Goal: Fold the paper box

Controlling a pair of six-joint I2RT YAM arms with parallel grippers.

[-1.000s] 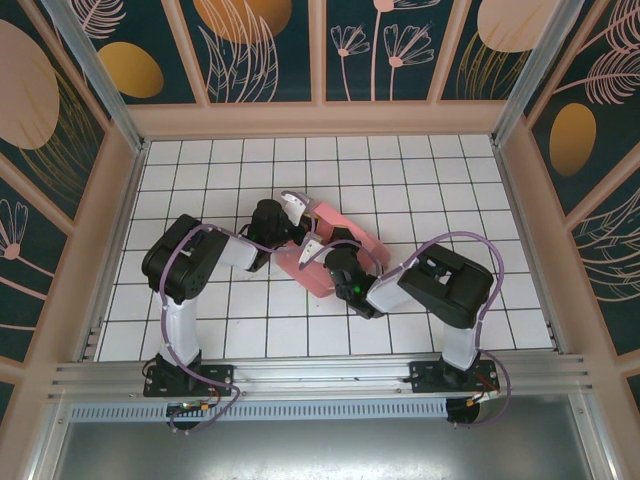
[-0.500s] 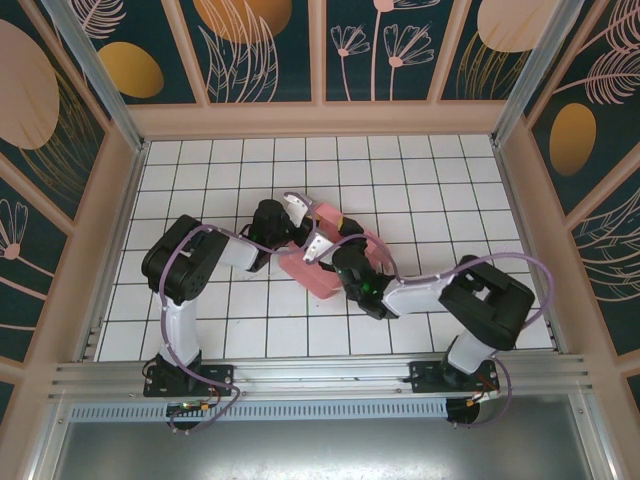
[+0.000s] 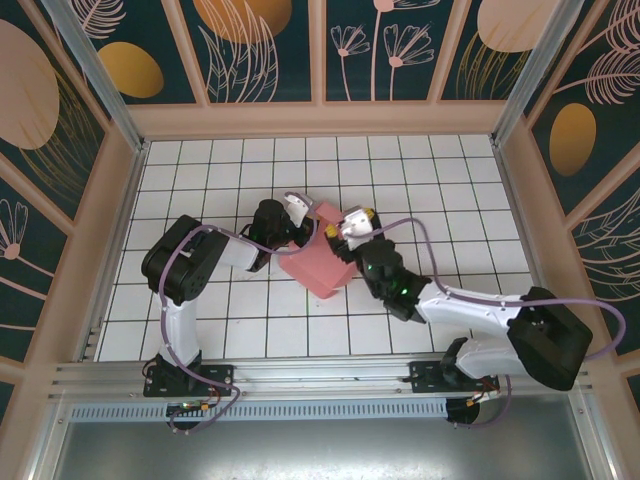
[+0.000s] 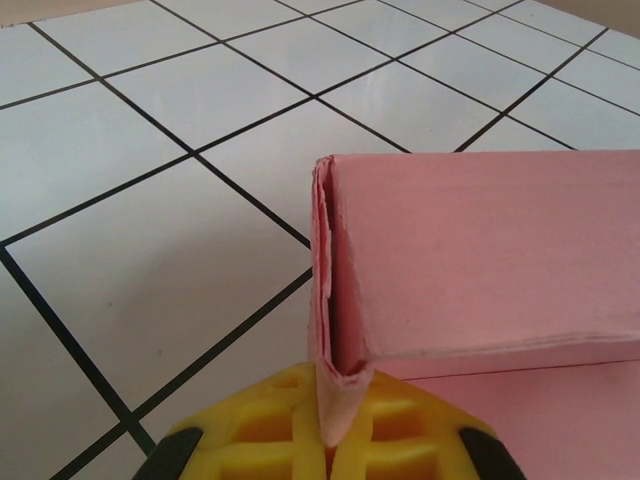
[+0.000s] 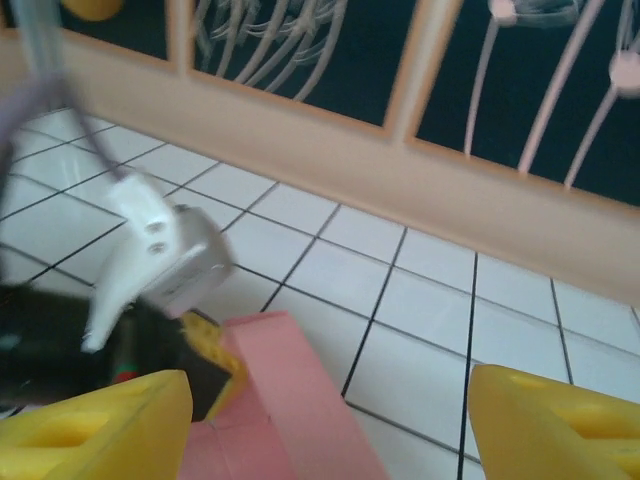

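On the top camera I see the pink paper box (image 3: 318,268) near the middle of the white tiled table (image 3: 200,170), with the left gripper (image 3: 298,212) at its 11 o'clock edge. On the left wrist camera this gripper's yellow fingers (image 4: 250,440) are pressed together on a thin folded corner of the box wall. The right gripper (image 3: 352,222) hangs at the box's 1 o'clock side, jaws wide apart and gripping nothing.
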